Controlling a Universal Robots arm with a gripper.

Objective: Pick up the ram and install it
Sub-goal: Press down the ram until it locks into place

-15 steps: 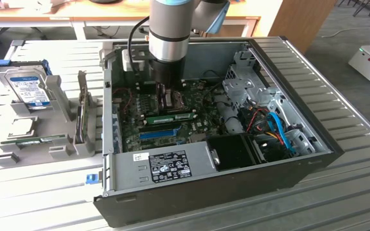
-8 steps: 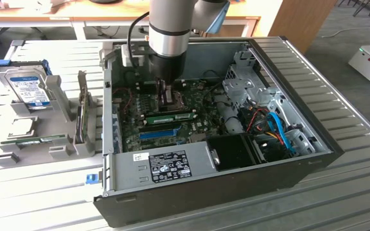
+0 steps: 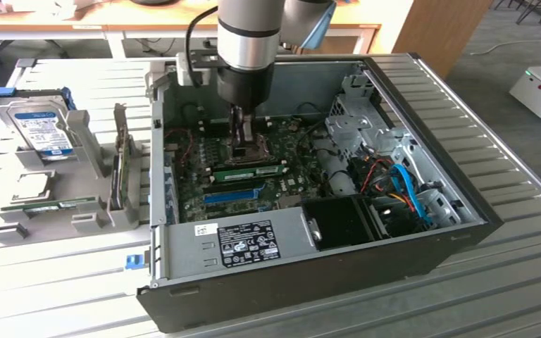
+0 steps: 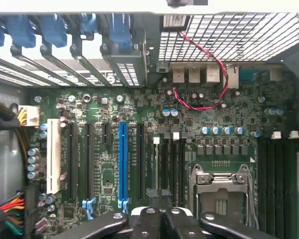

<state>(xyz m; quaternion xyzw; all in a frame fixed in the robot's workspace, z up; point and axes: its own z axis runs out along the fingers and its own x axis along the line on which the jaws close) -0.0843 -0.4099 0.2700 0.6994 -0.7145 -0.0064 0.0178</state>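
**Closed gripper right above the ram, inside the computer case**

The gripper (image 3: 245, 149) hangs in the middle of the case (image 3: 430, 141) with its fingers pressed together. The ram (image 3: 249, 171) stands on its edge on the motherboard (image 3: 294, 186), just under the fingertips, between the processor socket (image 4: 219, 184) and the blue slot (image 3: 230, 193). Its long axis runs parallel to that slot, from the exterior view's left to its right. Whether the fingers pinch its top edge or only touch it, I cannot tell.
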